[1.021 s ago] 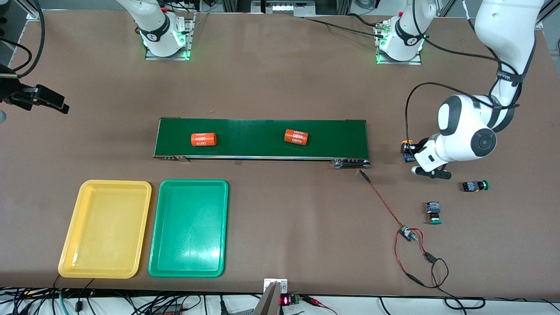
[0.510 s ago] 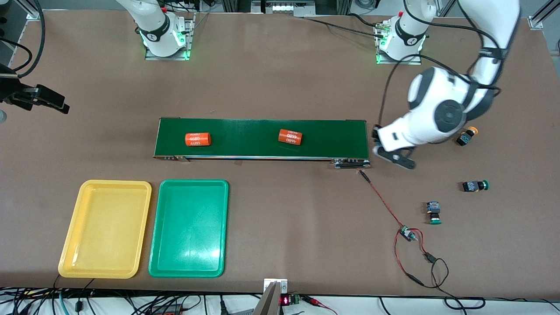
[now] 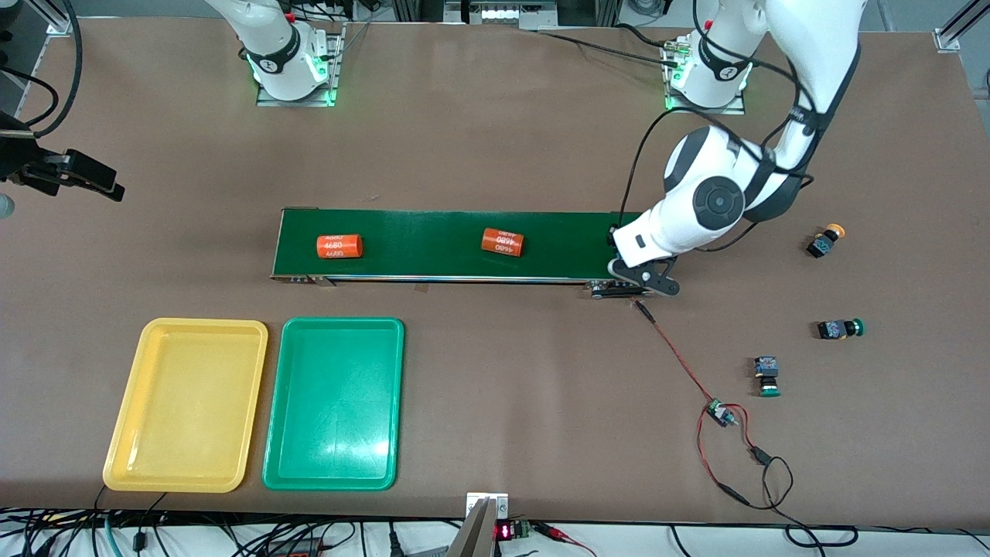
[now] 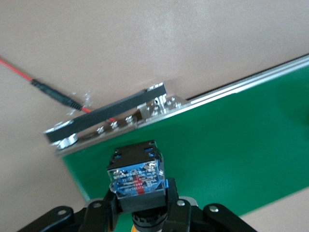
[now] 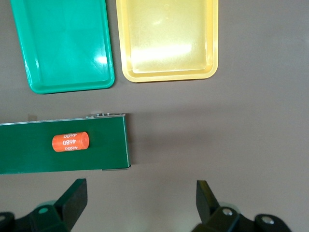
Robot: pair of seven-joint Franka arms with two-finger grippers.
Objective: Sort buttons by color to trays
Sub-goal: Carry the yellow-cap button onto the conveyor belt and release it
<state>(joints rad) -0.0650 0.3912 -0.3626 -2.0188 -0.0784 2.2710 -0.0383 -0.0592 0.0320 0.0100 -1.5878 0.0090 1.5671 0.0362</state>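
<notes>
My left gripper (image 4: 140,195) is shut on a button (image 4: 136,174), a black block with a blue-and-clear label and a sliver of yellow cap below it. It hangs over the conveyor belt's end at the left arm's end (image 3: 623,251). On the table toward that end lie a yellow-capped button (image 3: 824,241) and two green-capped buttons (image 3: 841,329) (image 3: 767,377). The yellow tray (image 3: 128,418) and the green tray (image 3: 332,402) lie side by side, nearer the front camera than the belt, both bare. My right gripper (image 5: 140,193) stands open, high over the table's right-arm end (image 3: 108,186).
The long dark-green conveyor belt (image 3: 433,244) carries two orange cylinders with white print (image 3: 339,246) (image 3: 503,241). A red-and-black wire with a small board (image 3: 719,414) trails from the belt's end toward the front edge. Both trays show in the right wrist view too.
The left arm has swung from beside the loose buttons to the belt's end, carrying the yellow button. Both orange cylinders have drifted toward the right arm's end. The right arm has not moved.
</notes>
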